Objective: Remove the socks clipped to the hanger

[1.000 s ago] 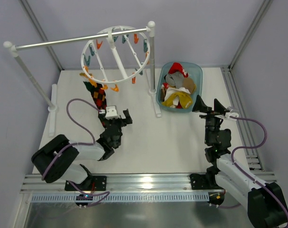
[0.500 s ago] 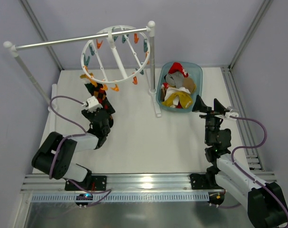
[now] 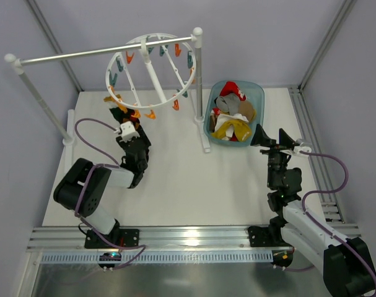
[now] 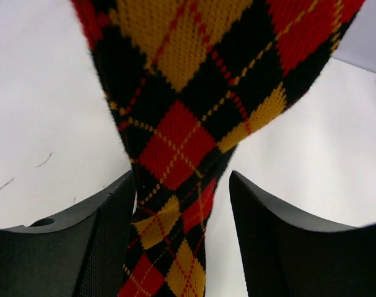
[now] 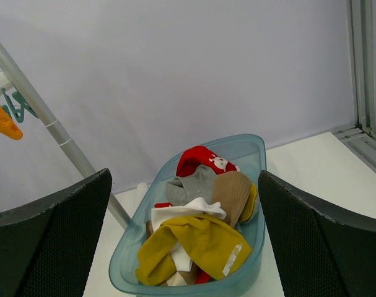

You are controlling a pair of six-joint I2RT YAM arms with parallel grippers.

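The white wheel-shaped hanger [image 3: 111, 73] hangs from the rail with orange and teal clips round its rim. One dark argyle sock [image 3: 126, 115] with red and yellow diamonds hangs clipped at its lower left edge. My left gripper [image 3: 132, 124] reaches up around this sock's lower part. In the left wrist view the argyle sock [image 4: 188, 124] runs down between the fingers of the left gripper [image 4: 183, 179]. It touches the left finger, and a gap shows beside the right one. My right gripper [image 3: 271, 137] stands open near the bin, with nothing between the fingers of this gripper [image 5: 183, 175].
A translucent blue bin [image 3: 259, 99] right of the hanger holds several loose socks, red, grey, white, tan and yellow; its rim [image 5: 249, 142] faces the right wrist camera. The white rail stand [image 3: 101, 52] with two posts crosses the back left.
My left arm has swung left and down from the middle of the table to the argyle sock, and its jaws have narrowed around it. The right arm has not moved.
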